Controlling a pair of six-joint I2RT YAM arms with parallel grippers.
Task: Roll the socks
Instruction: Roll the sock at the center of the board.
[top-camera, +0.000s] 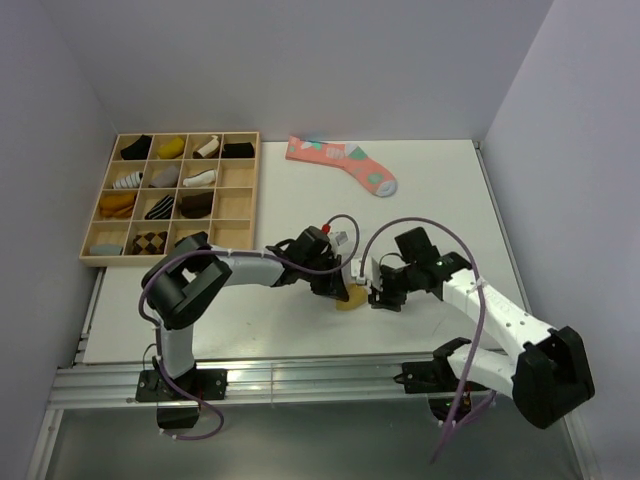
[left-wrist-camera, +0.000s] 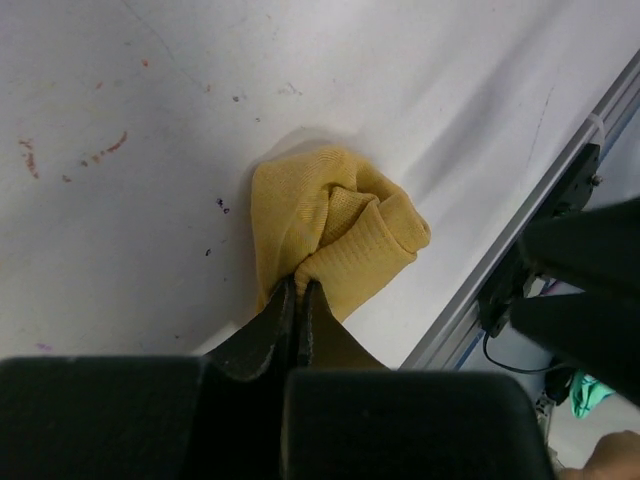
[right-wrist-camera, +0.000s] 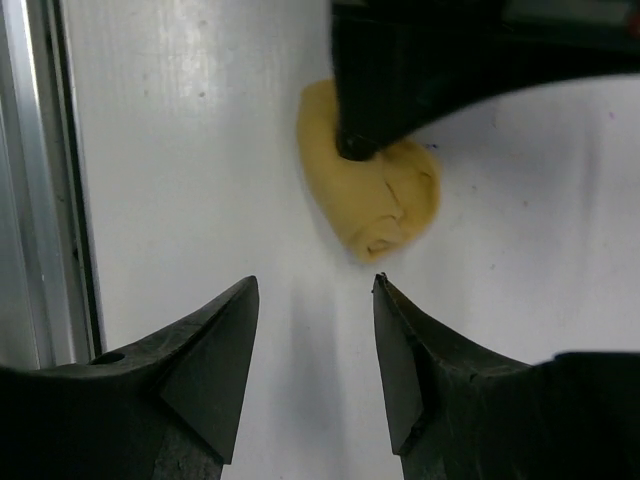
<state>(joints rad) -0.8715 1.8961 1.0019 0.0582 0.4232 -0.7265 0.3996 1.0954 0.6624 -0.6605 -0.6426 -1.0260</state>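
Note:
The mustard-tan ankle sock (top-camera: 350, 297) lies bunched into a small roll on the white table near the front edge. It also shows in the left wrist view (left-wrist-camera: 330, 225) and the right wrist view (right-wrist-camera: 375, 195). My left gripper (top-camera: 340, 283) is shut on an edge of this sock (left-wrist-camera: 298, 283). My right gripper (top-camera: 378, 296) is open and empty just right of the roll, its fingertips (right-wrist-camera: 245, 300) a short way off. The black crew sock with white stripes is in the wooden tray.
A long pink sock with teal and white patches (top-camera: 340, 160) lies at the back of the table. A wooden grid tray (top-camera: 96, 258) holding several rolled socks stands at the back left. The aluminium front rail (left-wrist-camera: 520, 235) runs close by the roll.

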